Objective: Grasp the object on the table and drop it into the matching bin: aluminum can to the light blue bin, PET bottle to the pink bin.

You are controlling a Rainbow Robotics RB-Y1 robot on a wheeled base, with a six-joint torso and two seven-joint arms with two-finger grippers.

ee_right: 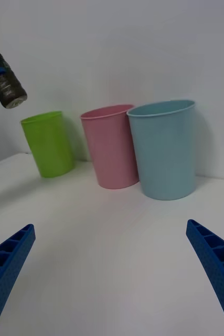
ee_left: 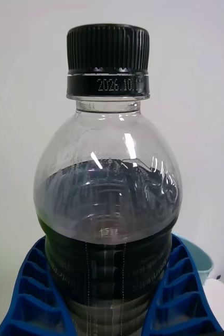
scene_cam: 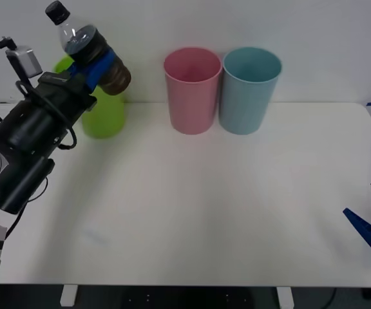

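My left gripper (scene_cam: pixel 95 66) is shut on the PET bottle (scene_cam: pixel 82 42), a small clear bottle with a black cap and dark lower body. It holds the bottle tilted, high above the table's far left, in front of the lime green bin. In the left wrist view the bottle (ee_left: pixel 107 210) stands between the blue fingers (ee_left: pixel 33 294). The pink bin (scene_cam: pixel 191 90) and the light blue bin (scene_cam: pixel 250 89) stand side by side at the back centre, to the right of the held bottle. My right gripper (ee_right: pixel 112 273) is open and well above the table's near right, facing both bins.
A lime green bin (scene_cam: pixel 105 112) stands at the back left, just behind the left gripper. The white table (scene_cam: pixel 205 212) spreads wide in front of the bins. A white wall rises behind them.
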